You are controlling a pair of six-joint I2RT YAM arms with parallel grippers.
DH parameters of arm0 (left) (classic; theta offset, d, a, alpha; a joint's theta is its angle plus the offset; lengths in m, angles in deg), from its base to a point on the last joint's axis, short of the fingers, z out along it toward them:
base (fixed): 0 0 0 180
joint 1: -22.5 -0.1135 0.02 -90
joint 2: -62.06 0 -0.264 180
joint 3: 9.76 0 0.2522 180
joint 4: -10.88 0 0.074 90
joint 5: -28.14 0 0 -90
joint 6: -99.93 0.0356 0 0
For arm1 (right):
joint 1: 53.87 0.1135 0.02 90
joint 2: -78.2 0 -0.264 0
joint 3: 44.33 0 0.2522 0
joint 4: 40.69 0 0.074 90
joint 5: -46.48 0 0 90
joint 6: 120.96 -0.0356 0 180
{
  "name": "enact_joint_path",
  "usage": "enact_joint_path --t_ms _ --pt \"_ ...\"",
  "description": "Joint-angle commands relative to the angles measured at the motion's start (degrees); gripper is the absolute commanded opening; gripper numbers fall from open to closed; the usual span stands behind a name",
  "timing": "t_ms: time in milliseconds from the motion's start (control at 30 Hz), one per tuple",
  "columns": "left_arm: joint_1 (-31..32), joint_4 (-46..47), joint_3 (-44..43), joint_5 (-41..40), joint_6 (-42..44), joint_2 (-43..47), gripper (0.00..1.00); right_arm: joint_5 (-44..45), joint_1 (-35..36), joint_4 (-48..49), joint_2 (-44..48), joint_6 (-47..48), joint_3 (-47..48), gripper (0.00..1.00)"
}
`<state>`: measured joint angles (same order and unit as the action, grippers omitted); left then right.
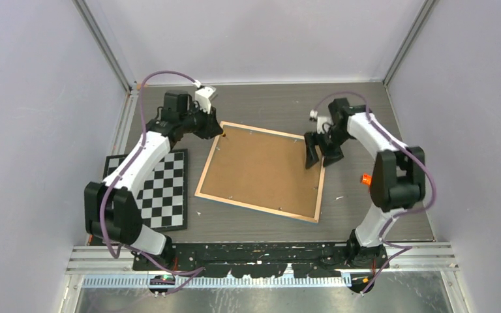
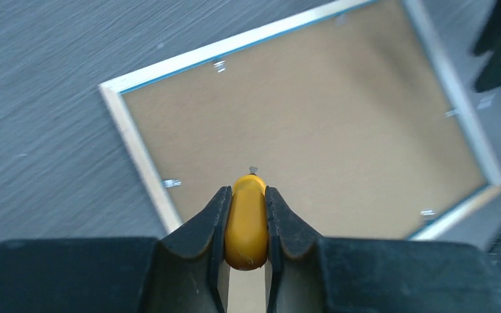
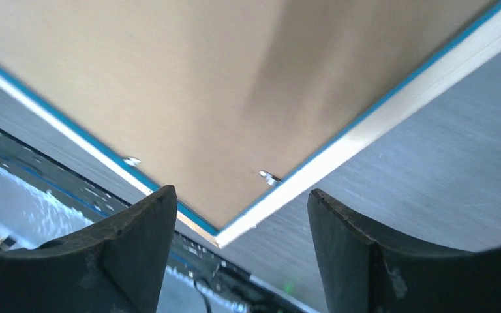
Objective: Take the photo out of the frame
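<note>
The frame (image 1: pixel 261 173) lies face down in the middle of the table, brown fibreboard back up, with a light wood rim and a thin blue edge. It also shows in the left wrist view (image 2: pixel 313 130) and the right wrist view (image 3: pixel 169 98). Small metal tabs (image 2: pixel 172 183) sit along its inner rim. The photo is hidden under the back. My left gripper (image 1: pixel 218 132) hovers at the frame's far left corner, shut on a small yellow tool (image 2: pixel 248 222) with a metal tip. My right gripper (image 1: pixel 314 155) is open and empty over the frame's right edge (image 3: pixel 240 191).
A black-and-white checkerboard (image 1: pixel 160 189) lies at the left of the table, beside the left arm. Purple walls close in both sides and the back. A black rail (image 1: pixel 261 251) with the arm bases runs along the near edge.
</note>
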<state>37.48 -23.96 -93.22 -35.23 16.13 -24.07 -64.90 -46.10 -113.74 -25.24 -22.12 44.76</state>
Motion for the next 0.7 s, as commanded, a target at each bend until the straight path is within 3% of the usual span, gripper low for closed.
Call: enact_joint_path --t_ms 0,200,500,600,667 --pt "-0.12 0.29 -2.15 11.8 -21.18 5.8 0.0 -12.04 2.24 7.98 14.24 -0.29 7.19 0.8" --pt "-0.13 7.86 0.31 19.17 -37.29 8.93 0.0 -11.83 15.19 20.28 18.56 -1.08 9.37 0.81" --pt "0.22 13.39 4.3 22.04 -47.14 12.89 0.0 -5.99 27.72 20.61 10.93 2.43 18.4 0.75" --pt "0.23 13.89 5.39 22.07 -48.62 13.97 0.0 -5.55 29.67 20.54 9.32 3.85 19.53 0.64" --pt "0.39 14.0 5.86 22.97 -49.12 14.33 0.0 -5.06 30.52 20.48 8.68 4.92 20.03 0.52"
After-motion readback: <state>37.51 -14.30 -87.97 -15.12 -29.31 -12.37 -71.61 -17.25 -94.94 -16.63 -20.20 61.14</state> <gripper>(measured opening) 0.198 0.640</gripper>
